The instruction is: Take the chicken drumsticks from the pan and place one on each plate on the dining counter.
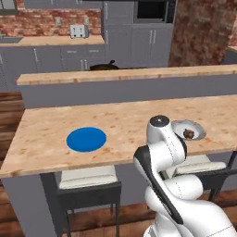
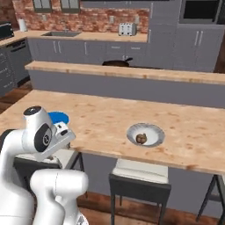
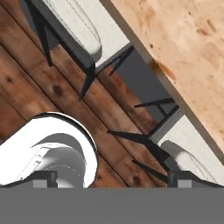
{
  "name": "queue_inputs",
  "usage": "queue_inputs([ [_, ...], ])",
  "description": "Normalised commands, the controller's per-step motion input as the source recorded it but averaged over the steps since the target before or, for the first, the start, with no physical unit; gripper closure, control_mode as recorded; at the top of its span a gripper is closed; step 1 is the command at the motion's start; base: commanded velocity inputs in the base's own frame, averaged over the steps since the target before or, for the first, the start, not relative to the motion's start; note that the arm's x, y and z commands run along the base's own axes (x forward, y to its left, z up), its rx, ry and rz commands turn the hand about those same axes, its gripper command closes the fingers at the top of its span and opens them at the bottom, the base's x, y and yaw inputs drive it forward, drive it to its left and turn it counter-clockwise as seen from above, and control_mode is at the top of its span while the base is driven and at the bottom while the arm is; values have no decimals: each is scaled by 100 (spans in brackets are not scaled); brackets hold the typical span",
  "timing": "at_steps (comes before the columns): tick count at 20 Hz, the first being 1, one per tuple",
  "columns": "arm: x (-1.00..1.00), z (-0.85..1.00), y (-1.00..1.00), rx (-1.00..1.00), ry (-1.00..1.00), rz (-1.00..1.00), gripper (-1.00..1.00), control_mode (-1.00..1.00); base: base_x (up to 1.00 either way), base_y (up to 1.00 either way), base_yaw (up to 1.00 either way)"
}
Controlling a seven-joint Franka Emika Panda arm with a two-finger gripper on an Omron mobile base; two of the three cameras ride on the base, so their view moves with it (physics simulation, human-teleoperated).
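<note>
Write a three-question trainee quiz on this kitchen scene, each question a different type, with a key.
1. True or false: the blue plate has a drumstick on it.
2. Where does a drumstick lie? A) whitish plate B) bare counter C) floor
3. Fill in: stools with ____ cushions stand under the dining counter.

Key: 1 false; 2 A; 3 white.

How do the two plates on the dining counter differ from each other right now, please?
The blue plate is solid bright blue, while the whitish plate is pale with a grey rim. The blue plate is bare, whereas the whitish plate holds a brown drumstick. The blue plate lies toward the counter's left, the whitish plate toward its right. Both are round, similar in size, and lie flat on the wood top.
</note>
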Motion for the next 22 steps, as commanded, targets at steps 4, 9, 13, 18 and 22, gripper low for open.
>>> queue_inputs([
  [4,0,0,0,0,0,0,-100,100,8,100,2],
  [9,0,0,0,0,0,0,-100,100,20,100,-14],
  [13,0,0,0,0,0,0,-100,100,24,100,-26],
  [18,0,0,0,0,0,0,-100,100,42,100,-34],
  [22,0,0,0,0,0,0,-100,100,42,100,-51],
])
